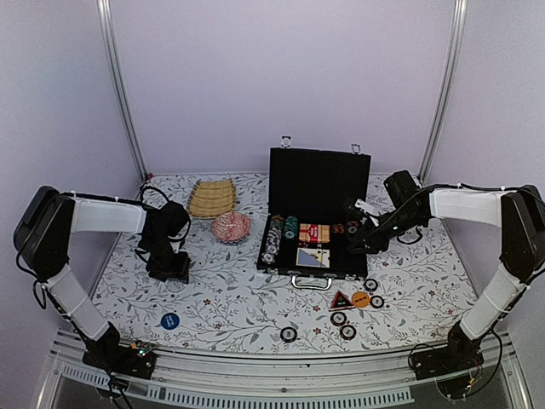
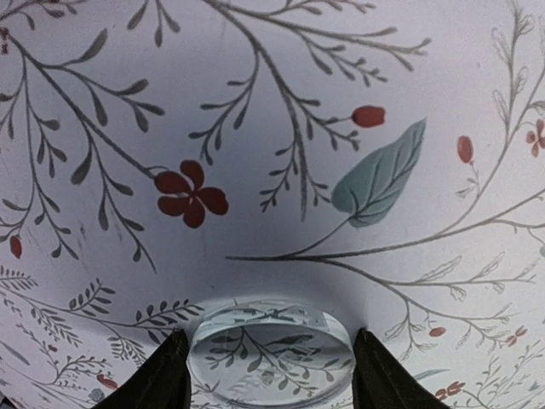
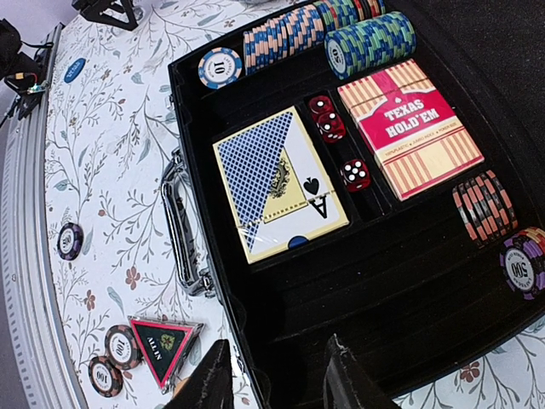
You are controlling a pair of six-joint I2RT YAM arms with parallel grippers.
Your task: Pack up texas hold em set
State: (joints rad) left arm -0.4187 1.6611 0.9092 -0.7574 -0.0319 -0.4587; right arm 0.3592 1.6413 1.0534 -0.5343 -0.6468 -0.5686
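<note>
Left gripper (image 2: 271,334) pointed down at the floral tablecloth (image 2: 281,102). Its fingers (image 2: 162,379) sat fairly wide on either side of a clear round disc (image 2: 271,362), right at its edges; couldn't tell if they actually pinched it. The disc's lower rim was just inside the frame, but the disc couldn't be made out from above. That gripper was well left of the open black briefcase (image 1: 317,223), with the blue disc (image 1: 169,320) nearer on the cloth. Right gripper (image 3: 274,342) hung over the case's near right corner, fingers a narrow gap apart. The gap was too dark to tell whether they touched the rim. Inside the case, just beyond the fingers: a blue-backed card deck (image 3: 277,183), a red Texas Hold'em deck (image 3: 409,128), and red dice (image 3: 328,119) between them. Chip rows (image 3: 289,30) lay at the far left of the tray, and a short chip stack (image 3: 484,204) sat on the right, partly cut off. The silver handle (image 3: 179,221) was on the near side. Loose on the cloth near the case: red triangle (image 1: 341,299), orange disc (image 1: 360,299), and scattered chips (image 1: 289,334). The pink woven ball (image 1: 231,227) sat just left of the case, and the tan mat (image 1: 212,198) lay farther back.
</note>
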